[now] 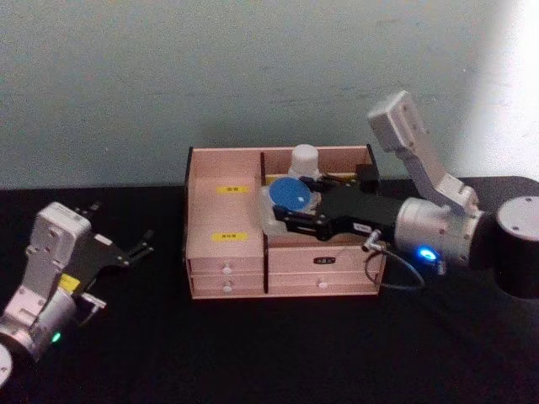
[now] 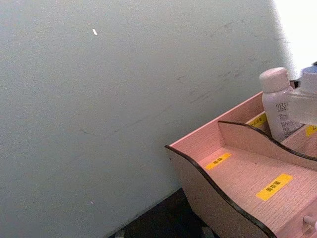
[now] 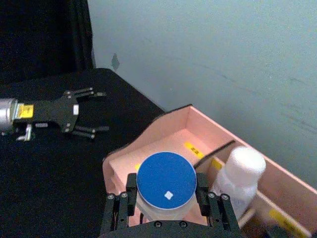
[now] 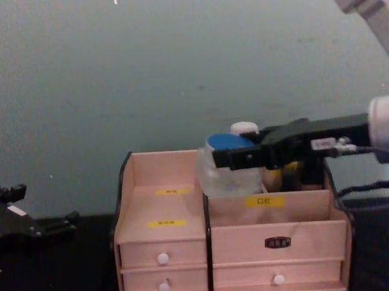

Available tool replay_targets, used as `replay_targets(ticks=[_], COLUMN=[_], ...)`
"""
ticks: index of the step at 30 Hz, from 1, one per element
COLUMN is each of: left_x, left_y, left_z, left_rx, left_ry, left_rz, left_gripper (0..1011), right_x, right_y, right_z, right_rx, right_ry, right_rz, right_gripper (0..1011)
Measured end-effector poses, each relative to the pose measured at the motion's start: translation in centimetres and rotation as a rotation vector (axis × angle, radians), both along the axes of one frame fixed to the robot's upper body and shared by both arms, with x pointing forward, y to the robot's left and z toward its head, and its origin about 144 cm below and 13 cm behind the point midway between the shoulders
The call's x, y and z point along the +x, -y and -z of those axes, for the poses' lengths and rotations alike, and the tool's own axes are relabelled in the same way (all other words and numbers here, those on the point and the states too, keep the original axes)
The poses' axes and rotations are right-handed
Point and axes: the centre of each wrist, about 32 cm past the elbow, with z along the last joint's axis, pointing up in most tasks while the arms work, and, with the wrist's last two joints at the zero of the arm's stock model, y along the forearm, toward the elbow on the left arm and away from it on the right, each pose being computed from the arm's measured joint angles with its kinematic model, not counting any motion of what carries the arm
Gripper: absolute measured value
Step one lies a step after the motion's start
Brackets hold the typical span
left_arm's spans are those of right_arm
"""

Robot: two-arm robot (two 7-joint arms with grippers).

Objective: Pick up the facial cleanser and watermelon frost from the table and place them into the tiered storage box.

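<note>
The right gripper (image 3: pixel 166 201) is clamped on the blue-lidded jar (image 3: pixel 166 178) over the tiered storage box (image 1: pixel 227 252). The left gripper (image 3: pixel 95 111) has its fingers apart.

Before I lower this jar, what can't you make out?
- Jar bottom and the box floor under it: head view, covered by the jar and the right pincer.
- Bottle label print: left wrist view, too small.
- Bottle base: same view, behind a box divider.
- Left pincer: chest view, cut by the left edge.
</note>
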Motion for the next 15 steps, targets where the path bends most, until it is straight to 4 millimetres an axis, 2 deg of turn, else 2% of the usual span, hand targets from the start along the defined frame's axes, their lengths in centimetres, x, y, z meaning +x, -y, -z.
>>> replay_targets(ticks=[15], left_x=[0.0], left_y=[0.0], left_z=[0.0], left_rx=[0.0], left_ry=[0.0], left_rz=[0.0], left_gripper=[1002], right_x=[3.9], right_y=[-3.7], right_z=[-0.1], right_rx=[-0.003], right_ry=[0.002], right_rz=[-0.019], right_gripper=[706])
